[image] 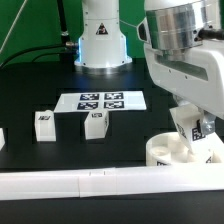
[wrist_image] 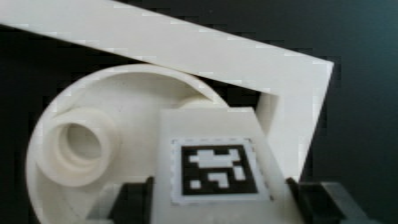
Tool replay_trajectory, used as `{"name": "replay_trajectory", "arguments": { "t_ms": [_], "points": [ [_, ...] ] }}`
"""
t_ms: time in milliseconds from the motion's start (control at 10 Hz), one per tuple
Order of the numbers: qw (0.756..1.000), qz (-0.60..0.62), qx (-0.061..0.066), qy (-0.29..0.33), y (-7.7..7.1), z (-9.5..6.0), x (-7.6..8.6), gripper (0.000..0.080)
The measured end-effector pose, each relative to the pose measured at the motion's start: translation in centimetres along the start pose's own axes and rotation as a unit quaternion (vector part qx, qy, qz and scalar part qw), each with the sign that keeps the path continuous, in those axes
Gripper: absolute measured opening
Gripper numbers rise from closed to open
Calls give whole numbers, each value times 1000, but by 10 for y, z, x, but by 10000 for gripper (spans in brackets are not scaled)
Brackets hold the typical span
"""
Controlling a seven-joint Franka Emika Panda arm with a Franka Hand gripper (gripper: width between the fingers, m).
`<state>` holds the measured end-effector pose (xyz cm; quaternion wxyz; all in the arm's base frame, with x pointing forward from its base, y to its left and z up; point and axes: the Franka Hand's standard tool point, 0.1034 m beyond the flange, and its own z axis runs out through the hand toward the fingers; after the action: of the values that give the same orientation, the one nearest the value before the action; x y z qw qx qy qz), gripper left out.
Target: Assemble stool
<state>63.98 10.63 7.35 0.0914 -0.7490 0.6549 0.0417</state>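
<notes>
A small blocky white plastic leg (wrist_image: 214, 135) is pinched upright between the jaws over the thick round white plastic seat disc (image: 165, 150), itself braced against the long white rail (image: 90, 183) at the near edge of the table (image: 30, 90), seemingly for insertion into a recess (wrist_image: 80, 140).

Black table (image: 30, 90) — marker board (image: 100, 101), 2 legs (image: 45, 122), seat (image: 165, 150), rail (image: 60, 183).
</notes>
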Motion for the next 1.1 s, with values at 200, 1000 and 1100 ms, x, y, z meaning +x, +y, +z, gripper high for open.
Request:
{"name": "replay_trajectory", "arguments": {
  "t_ms": [200,1000,1100],
  "points": [
    [987,156,8,-24,-2,5,-12,341],
    [996,81,24,-37,-10,-16,-19,630],
    [999,2,24,-39,-11,-28,-21,630]
  ]
}}
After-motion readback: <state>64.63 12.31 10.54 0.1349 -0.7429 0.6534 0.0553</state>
